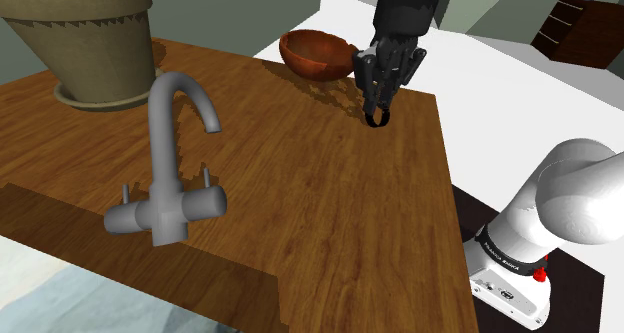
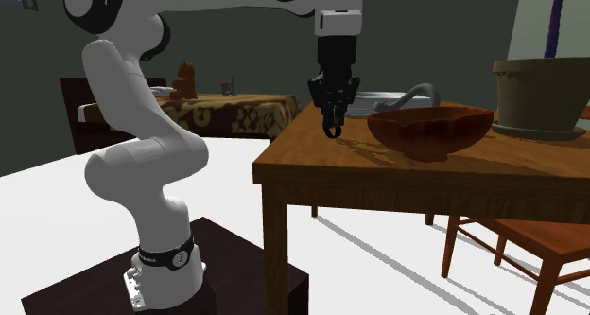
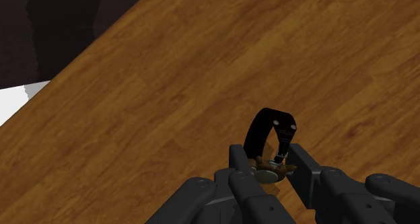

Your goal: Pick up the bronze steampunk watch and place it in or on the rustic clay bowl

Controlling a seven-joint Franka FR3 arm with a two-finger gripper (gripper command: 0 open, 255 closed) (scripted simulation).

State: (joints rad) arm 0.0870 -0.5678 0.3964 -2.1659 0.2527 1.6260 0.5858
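My black gripper (image 3: 269,167) is shut on the watch (image 3: 270,138), a small bronze dial with a black looped strap. In the shoulder view the gripper (image 1: 378,109) hangs above the wooden table (image 1: 300,181) with the watch (image 1: 376,116) between its fingertips, still at the table surface. The reddish-brown clay bowl (image 1: 318,53) rests on the table just to the shoulder view's left of the gripper. In the second exterior view the gripper (image 2: 332,124) holds the watch (image 2: 333,129) to the left of the bowl (image 2: 431,131), below its rim level.
A grey faucet (image 1: 170,171) stands at the table's near left in the shoulder view. A large plant pot (image 1: 85,36) sits at the far left. A chair (image 2: 511,242) stands under the table. The table edge lies close to the gripper.
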